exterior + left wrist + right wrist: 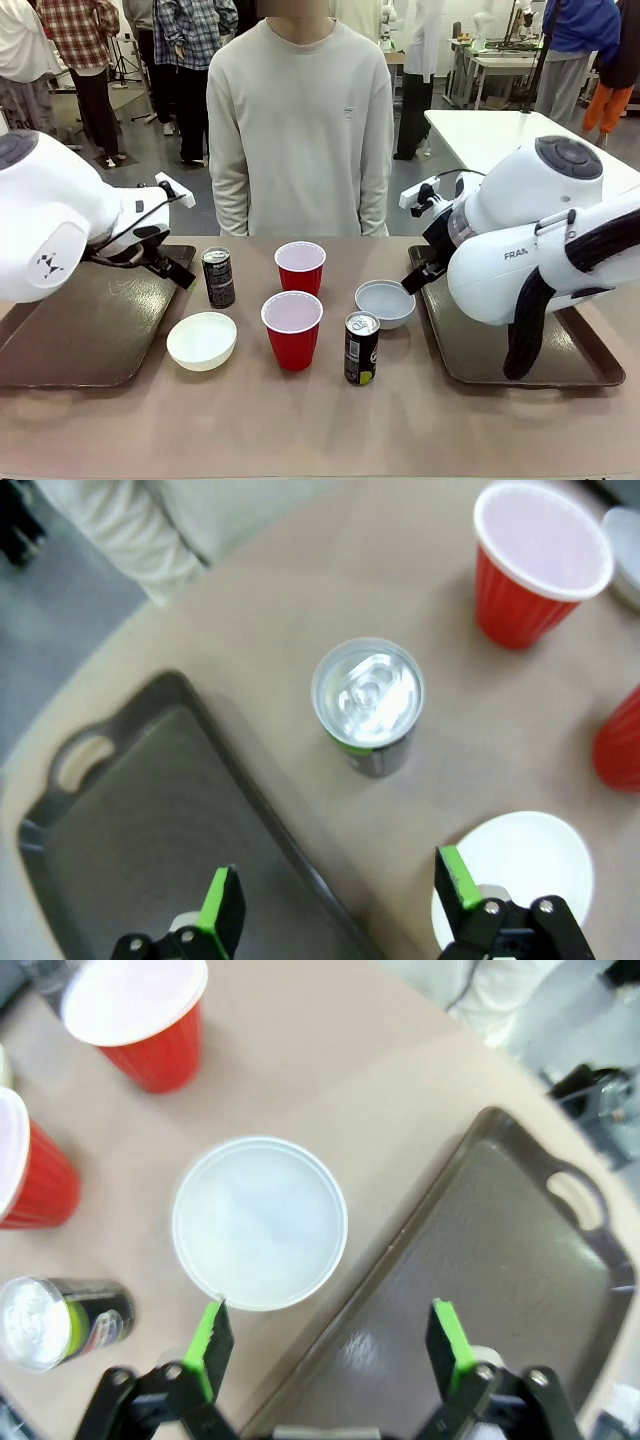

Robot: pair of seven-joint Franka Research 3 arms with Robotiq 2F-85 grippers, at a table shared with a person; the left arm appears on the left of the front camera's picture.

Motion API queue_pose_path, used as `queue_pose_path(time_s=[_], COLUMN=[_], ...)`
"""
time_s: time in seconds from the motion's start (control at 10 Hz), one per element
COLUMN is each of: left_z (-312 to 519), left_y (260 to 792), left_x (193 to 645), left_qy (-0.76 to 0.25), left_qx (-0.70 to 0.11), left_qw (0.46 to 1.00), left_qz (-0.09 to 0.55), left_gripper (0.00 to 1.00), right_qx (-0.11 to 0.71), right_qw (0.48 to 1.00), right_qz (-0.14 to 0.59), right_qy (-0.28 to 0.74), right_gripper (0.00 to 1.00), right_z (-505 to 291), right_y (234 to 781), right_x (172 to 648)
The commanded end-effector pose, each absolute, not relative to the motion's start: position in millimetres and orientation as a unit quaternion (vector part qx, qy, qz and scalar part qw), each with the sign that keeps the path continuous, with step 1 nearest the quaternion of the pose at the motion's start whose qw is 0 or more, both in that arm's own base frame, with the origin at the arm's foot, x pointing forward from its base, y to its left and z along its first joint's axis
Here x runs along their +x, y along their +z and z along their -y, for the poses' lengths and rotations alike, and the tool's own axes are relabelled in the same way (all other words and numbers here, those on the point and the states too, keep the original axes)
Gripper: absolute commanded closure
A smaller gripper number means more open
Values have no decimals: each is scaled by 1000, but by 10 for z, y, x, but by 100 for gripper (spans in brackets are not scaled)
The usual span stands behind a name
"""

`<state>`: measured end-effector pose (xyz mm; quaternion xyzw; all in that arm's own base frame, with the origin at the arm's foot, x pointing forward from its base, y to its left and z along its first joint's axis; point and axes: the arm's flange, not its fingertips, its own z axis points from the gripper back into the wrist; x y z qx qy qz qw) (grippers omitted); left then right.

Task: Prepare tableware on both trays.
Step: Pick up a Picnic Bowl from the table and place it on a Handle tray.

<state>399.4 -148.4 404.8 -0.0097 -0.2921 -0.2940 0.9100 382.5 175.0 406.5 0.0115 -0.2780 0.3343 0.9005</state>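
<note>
The left tray [90, 320] and the right tray [470, 340] sit at either end of the desk [300, 430], and all the tableware is parked on the desk top between them. Back row has a black can [218, 277] just beside the left tray, then a red cup [300, 266] in the middle. Closer to the robot there's the white bowl [202, 340], a second red cup [292, 328] and the other can [361, 347] right next to it, everything upright. The grey-blue bowl [385, 302] is just beside the right tray's inner rim. The left hand [335, 890] is spread wide with nothing in it, hanging above the inner rim of the left tray. One green pad [220, 905] is over the tray, the other over the edge of the white bowl, with the black can just ahead. The right hand [335, 1335] is spread apart too and holds nothing, one pad at the grey-blue bowl's rim and one over the right tray. A person [300, 130] in a pale sweatshirt stands at the far side of the desk
</note>
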Motion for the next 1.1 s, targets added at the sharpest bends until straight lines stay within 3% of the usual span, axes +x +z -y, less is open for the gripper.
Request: queue_pose_path(time_s=[0.0,0.3,0.4,0.5,0.6,0.8,1.0], left_z=[1164,1012,1010,1056,1344,1324,965], left_y=[4424,4221,4192,4340,4707,4833,4664], left_x=[3195,2565,2455,2463,3241,3119,3262], left_qy=[-321,-388,-379,-283,-371,-346,-363], left_qx=[22,-22,-11,45,-6,6,-145], left_qw=[902,908,914,939,916,926,911], left_qz=[287,156,144,191,154,154,130], left_gripper=[0,0,0,0,0,0,0], right_qx=[53,59,39,-78,44,2,161], right_qw=[903,924,925,920,919,923,933], right_qz=[252,143,114,170,148,141,88], right_qy=[345,349,361,344,362,358,310], right_gripper=[0,0,0,0,0,0,0], right_z=[-1512,-1238,-1242,-1276,-1529,-1483,-1067], right_y=[4653,4546,4443,4514,5147,5189,5017], right_x=[2943,2049,1929,2107,2544,2417,2617])
